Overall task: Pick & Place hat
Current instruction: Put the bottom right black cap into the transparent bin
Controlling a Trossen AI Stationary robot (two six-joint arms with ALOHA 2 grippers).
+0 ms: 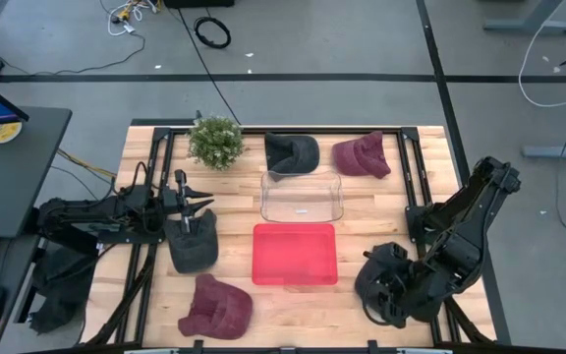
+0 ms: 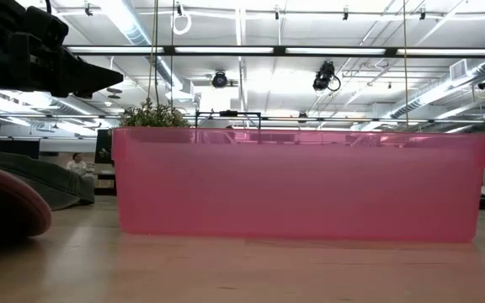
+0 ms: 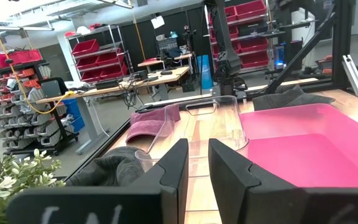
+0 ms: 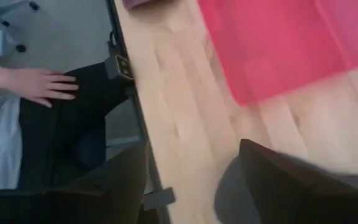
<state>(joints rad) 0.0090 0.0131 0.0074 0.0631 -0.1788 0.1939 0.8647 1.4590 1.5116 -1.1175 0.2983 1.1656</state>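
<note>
- Grey cloth is what the left gripper (image 1: 202,204) hangs over: a dark grey hat (image 1: 193,244) lies just below and in front of its fingertips on the wooden table (image 1: 381,202). From above I cannot tell whether the tips touch the cloth.
- Its fingers (image 3: 169,171) stand a narrow gap apart in the wrist view with nothing between them, so they are slightly open and gripping nothing.
- Beyond that gripper, to its forward side, sit the pink bin (image 1: 295,254) and the clear bin (image 1: 303,197). Both look bare inside from overhead, so no hat has been placed yet, as far as I can judge.
- Four more hats lie about: a maroon hat (image 1: 215,306) near the table's front edge, behind and to one side of the left gripper; a second grey hat (image 1: 292,152) and a second maroon hat (image 1: 363,155) at the far edge past the clear bin, well apart from either gripper; a third grey hat under the right gripper.
- A small potted plant (image 1: 215,141) stands just beside the left gripper, toward the far edge.
- The right gripper (image 1: 379,291) waits low at the front right corner, near the pink bin's corner, fingers spread wide and empty. A person's hand (image 4: 37,83) rests on a lap past the table edge there.
- My reading: the job is barely begun. The grasp of the grey hat, the carry and the drop into a bin are all still to do.
</note>
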